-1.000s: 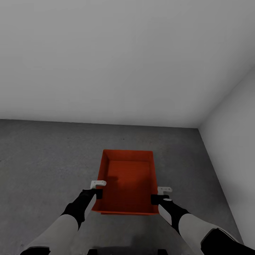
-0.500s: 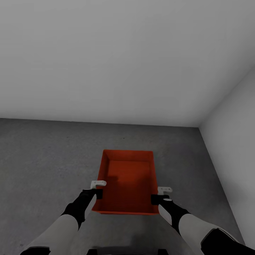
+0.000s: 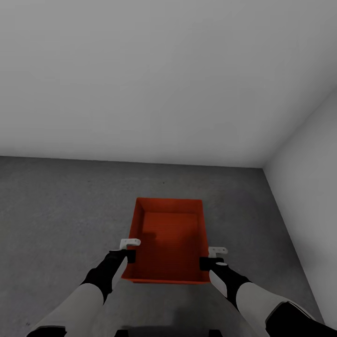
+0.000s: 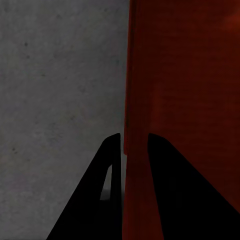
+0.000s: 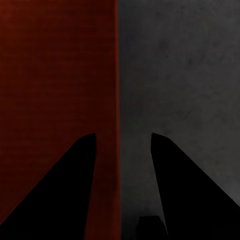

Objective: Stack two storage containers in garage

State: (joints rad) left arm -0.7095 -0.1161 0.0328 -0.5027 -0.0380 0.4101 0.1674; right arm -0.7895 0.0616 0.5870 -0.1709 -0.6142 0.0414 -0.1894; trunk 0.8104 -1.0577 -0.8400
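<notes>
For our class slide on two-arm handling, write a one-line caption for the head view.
Left claw and right claw flank an orange-red storage container over the grey concrete floor near white walls.

Bare garage, grey concrete floor [image 3: 61, 210], white walls [image 3: 164, 79]

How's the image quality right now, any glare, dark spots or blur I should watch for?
Head view: even, dim light, no glare; the storage container and floor read clearly. Left wrist view: left end effector fingers in black silhouette, container wall dark red. Right wrist view: right end effector equally black; floor mottling slightly soft.
</notes>
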